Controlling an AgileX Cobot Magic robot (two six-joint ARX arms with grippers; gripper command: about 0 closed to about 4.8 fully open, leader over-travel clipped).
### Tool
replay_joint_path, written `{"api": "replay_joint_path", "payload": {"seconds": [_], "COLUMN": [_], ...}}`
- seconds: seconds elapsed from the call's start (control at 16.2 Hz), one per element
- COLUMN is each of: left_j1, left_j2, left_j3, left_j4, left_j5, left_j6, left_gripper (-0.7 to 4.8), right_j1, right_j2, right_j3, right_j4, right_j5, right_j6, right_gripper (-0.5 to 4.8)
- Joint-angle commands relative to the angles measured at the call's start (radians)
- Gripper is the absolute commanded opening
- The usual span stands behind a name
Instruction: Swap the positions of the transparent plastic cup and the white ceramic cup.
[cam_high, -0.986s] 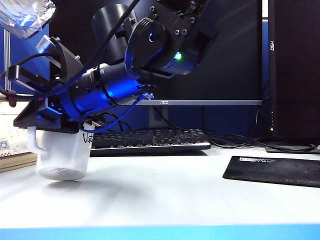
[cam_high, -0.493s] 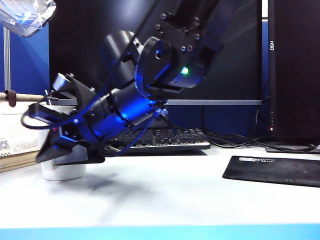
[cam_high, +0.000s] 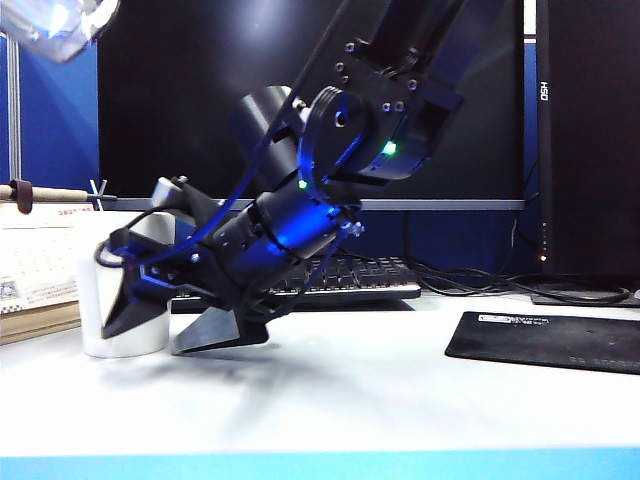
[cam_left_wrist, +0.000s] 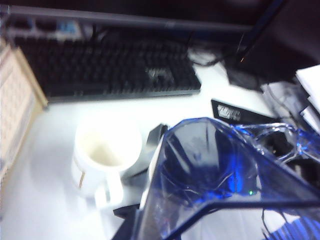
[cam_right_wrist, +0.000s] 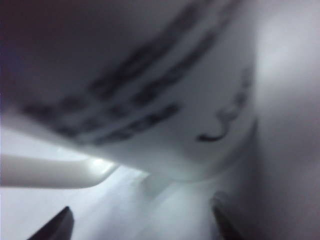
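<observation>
Right fingers: spread wide, both beside the white ceramic cup (cam_high: 125, 295), gripping nothing; in my right wrist view the two dark tips sit apart with the cup's printed side filling the space beyond them.
Right gripper (cam_high: 175, 325): low on the left of the table (cam_high: 400, 390), tilted down, having reached across from the right.
White ceramic cup (cam_right_wrist: 165, 100): upright on the table, standing on its own base, which I judge is why my fingers can stand apart.
Left fingers: out of sight; pressed together, and I judge they pinch the transparent plastic cup (cam_left_wrist: 215, 175).
Transparent plastic cup: held high above the table, at the top left corner of the exterior view (cam_high: 50, 25), kept clear of the white one.
Left to do, as I judge: set the clear cup down on the right.
</observation>
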Motion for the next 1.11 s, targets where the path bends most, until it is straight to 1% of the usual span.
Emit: {"api": "replay_joint_path", "payload": {"seconds": [0.06,0.18,0.25,0.43,0.49,0.55,0.68,0.8,0.86,0.99,1.05,1.11], "left_j1": [0.001,0.001,0.000,-0.001,-0.012,-0.039,-0.131,-0.250,-0.295,-0.356,-0.372,-0.372], "left_j2": [-0.001,0.000,0.000,0.002,0.006,0.020,0.077,0.134,0.166,0.227,0.261,0.291], "left_j3": [0.009,0.009,0.009,0.009,0.009,0.009,0.010,0.011,0.011,0.011,0.011,0.011], "left_j4": [0.049,0.090,0.142,0.243,0.262,0.277,0.314,0.356,0.386,0.422,0.427,0.439], "left_j5": [0.074,0.131,0.158,0.164,0.163,0.163,0.141,0.042,0.021,-0.008,-0.025,-0.021], "left_j6": [-0.026,-0.046,-0.078,-0.152,-0.158,-0.177,-0.184,-0.186,-0.183,-0.182,-0.172,-0.172], "left_gripper": [-0.06,-0.06,-0.06,-0.06,-0.06,-0.06,-0.06,-0.06,-0.06,-0.06,-0.06,-0.06], "right_j1": [-0.009,-0.024,-0.046,-0.113,-0.128,-0.145,-0.162,-0.181,-0.208,-0.251,-0.278,-0.299], "right_j2": [-0.011,-0.033,-0.065,-0.177,-0.214,-0.272,-0.373,-0.476,-0.533,-0.649,-0.716,-0.780], "right_j3": [0.000,0.000,0.000,-0.001,-0.001,-0.001,-0.001,-0.002,-0.004,-0.051,-0.078,-0.104], "right_j4": [-0.044,-0.111,-0.151,-0.187,-0.204,-0.242,-0.330,-0.426,-0.467,-0.465,-0.469,-0.475], "right_j5": [0.018,0.092,0.133,0.135,0.135,0.136,0.154,0.235,0.244,0.245,0.242,0.240], "right_j6": [0.000,-0.029,-0.046,-0.049,-0.053,-0.083,-0.134,-0.183,-0.189,-0.191,-0.191,-0.191], "right_gripper": [3.33,3.33,3.33,3.33,3.33,3.33,3.33,3.33,3.33,3.32,3.31,3.24]}}
